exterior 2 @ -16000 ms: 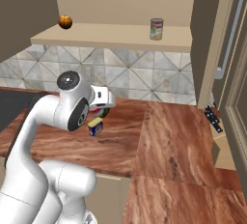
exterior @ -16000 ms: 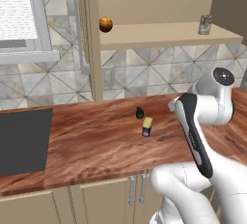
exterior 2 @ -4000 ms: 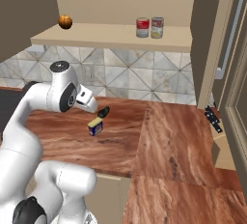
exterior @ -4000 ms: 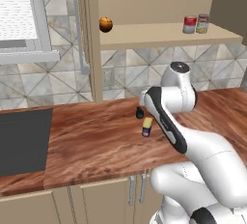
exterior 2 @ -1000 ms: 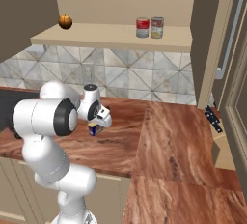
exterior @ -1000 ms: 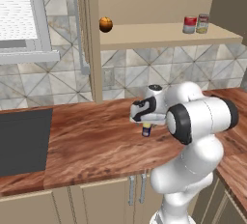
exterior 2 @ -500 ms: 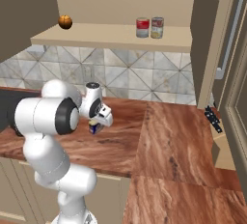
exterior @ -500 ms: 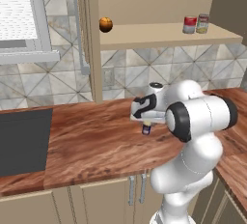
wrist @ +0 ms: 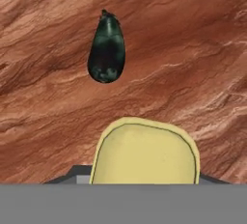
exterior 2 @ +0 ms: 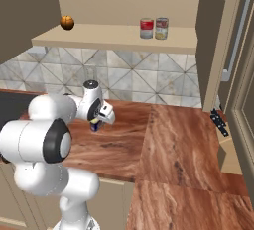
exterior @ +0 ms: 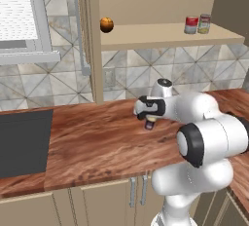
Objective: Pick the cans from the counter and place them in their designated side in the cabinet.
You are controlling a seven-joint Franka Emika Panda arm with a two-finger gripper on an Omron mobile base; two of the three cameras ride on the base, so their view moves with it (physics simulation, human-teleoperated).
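Since a second ago, the arm is seen to have shifted: the gripper [exterior: 149, 121] and the dark blue can [exterior: 150, 124] have moved together, up off the can's spot on the counter, and the red-labelled can [exterior: 191, 25] remains on the cabinet [exterior: 165, 34] shelf, where it was not sixteen seconds back.

Around the spot, a small dark blob [wrist: 106, 49] is lying on the counter [exterior: 97, 144] just beyond the blue can, close but apart from it, its pointed end turned away from the camera in the hand view. Up on the shelf, the red-labelled can is stood just left of a white-red-green labelled can [exterior: 204, 23], the two nearly touching, at the right end; an orange ball [exterior: 107, 24] is set at the far left end, well apart. A dark sink [exterior: 22, 142] is let into the counter on the left.

The blue can is held upright, long axis vertical, its yellow top [wrist: 144, 153] faced straight up at the hand camera and pressed against the bottom of that view. From the right, the can [exterior 2: 95, 124] is glimpsed just under the hand.

The arm is folded low, forearm run leftward across the counter, wrist bent down over the can. The can has risen with the hand, so it is pinched.
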